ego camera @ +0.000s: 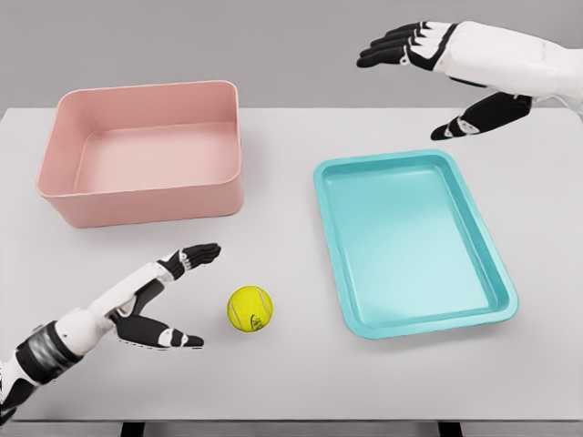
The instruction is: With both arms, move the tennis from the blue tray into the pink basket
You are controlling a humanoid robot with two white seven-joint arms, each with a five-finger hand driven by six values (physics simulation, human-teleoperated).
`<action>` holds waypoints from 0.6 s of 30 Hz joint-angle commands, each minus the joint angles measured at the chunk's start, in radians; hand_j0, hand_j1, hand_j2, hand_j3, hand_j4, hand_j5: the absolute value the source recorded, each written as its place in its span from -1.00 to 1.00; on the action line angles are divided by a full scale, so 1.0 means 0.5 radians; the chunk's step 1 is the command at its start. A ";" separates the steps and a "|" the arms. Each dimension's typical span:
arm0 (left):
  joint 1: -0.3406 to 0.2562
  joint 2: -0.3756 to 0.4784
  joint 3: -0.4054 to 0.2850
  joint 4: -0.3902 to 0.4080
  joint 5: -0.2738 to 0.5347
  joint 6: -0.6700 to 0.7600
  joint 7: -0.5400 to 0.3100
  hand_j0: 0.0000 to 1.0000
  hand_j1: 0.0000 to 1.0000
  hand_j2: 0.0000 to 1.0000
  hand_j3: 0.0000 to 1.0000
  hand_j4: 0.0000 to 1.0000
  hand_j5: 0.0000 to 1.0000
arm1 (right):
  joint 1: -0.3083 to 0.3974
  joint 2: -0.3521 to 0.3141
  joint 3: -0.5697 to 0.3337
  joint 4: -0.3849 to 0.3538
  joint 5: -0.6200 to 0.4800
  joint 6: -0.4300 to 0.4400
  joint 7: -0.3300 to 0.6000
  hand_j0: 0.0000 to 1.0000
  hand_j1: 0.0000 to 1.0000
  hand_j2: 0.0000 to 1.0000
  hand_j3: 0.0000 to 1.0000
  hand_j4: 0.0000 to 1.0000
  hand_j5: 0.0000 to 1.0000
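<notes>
Grey wall behind, white worktop (301, 382) below. I see one tennis ball (250, 309) lying on the worktop beside the blue tray (503, 303), not in it. My left robot hand (173, 300) spreads open near the ball, seemingly ready to scoop; my right robot hand (437, 77) hovers open above the tray. One pink basket (146, 196) waits.

A flat, matte white rectangular table (301, 382) fills most of the view, set before a plain grey wall (273, 41) running behind its far edge.
</notes>
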 commanded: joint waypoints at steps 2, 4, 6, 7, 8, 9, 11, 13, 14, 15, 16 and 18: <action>-0.003 -0.017 -0.045 0.002 -0.018 0.151 -0.003 1.00 1.00 1.00 1.00 1.00 1.00 | 0.006 0.004 0.003 -0.022 -0.010 -0.010 -0.001 1.00 1.00 1.00 1.00 1.00 1.00; -0.003 -0.036 -0.048 0.002 -0.024 0.184 -0.003 1.00 1.00 1.00 1.00 1.00 1.00 | 0.021 0.001 0.000 -0.016 -0.010 0.000 -0.001 1.00 1.00 1.00 1.00 1.00 1.00; -0.003 -0.054 -0.048 0.002 -0.058 0.184 -0.003 1.00 1.00 1.00 1.00 1.00 1.00 | 0.025 0.007 -0.003 0.048 0.011 0.027 -0.001 1.00 1.00 1.00 1.00 1.00 1.00; -0.006 -0.060 -0.048 0.005 -0.070 0.184 -0.003 1.00 1.00 1.00 1.00 1.00 1.00 | 0.028 0.007 -0.006 0.052 0.032 0.030 -0.001 1.00 1.00 1.00 1.00 1.00 1.00; -0.009 -0.082 -0.048 0.008 -0.079 0.184 -0.003 1.00 1.00 1.00 1.00 1.00 1.00 | 0.031 0.007 -0.009 0.052 0.082 0.046 -0.001 1.00 1.00 1.00 1.00 1.00 1.00; -0.037 -0.085 -0.054 0.011 -0.079 0.191 -0.003 1.00 1.00 1.00 1.00 1.00 1.00 | 0.043 0.010 -0.018 0.058 0.121 0.058 -0.001 1.00 1.00 1.00 1.00 1.00 1.00; -0.089 -0.131 -0.082 0.020 -0.138 0.215 -0.003 1.00 1.00 1.00 1.00 1.00 1.00 | 0.046 0.013 -0.034 0.070 0.143 0.070 -0.001 1.00 1.00 1.00 1.00 1.00 1.00; -0.098 -0.174 -0.082 0.023 -0.181 0.215 -0.003 1.00 1.00 1.00 1.00 1.00 1.00 | 0.046 0.022 -0.034 0.073 0.143 0.070 -0.001 1.00 1.00 1.00 1.00 1.00 1.00; -0.098 -0.180 -0.085 0.023 -0.184 0.215 -0.003 1.00 1.00 1.00 1.00 1.00 1.00 | 0.043 0.025 -0.034 0.070 0.143 0.076 -0.001 1.00 1.00 1.00 1.00 1.00 1.00; -0.098 -0.183 -0.085 0.023 -0.184 0.218 -0.003 1.00 1.00 1.00 1.00 1.00 1.00 | 0.043 0.037 -0.037 0.067 0.137 0.076 -0.001 1.00 1.00 1.00 1.00 1.00 1.00; -0.098 -0.198 -0.103 0.023 -0.184 0.218 -0.003 1.00 1.00 1.00 1.00 1.00 1.00 | 0.043 0.080 -0.046 0.070 0.143 0.101 -0.001 1.00 1.00 1.00 1.00 1.00 1.00; -0.098 -0.207 -0.118 0.023 -0.184 0.227 -0.003 1.00 1.00 1.00 1.00 1.00 1.00 | 0.046 0.074 -0.046 0.073 0.143 0.104 -0.001 1.00 1.00 1.00 1.00 1.00 1.00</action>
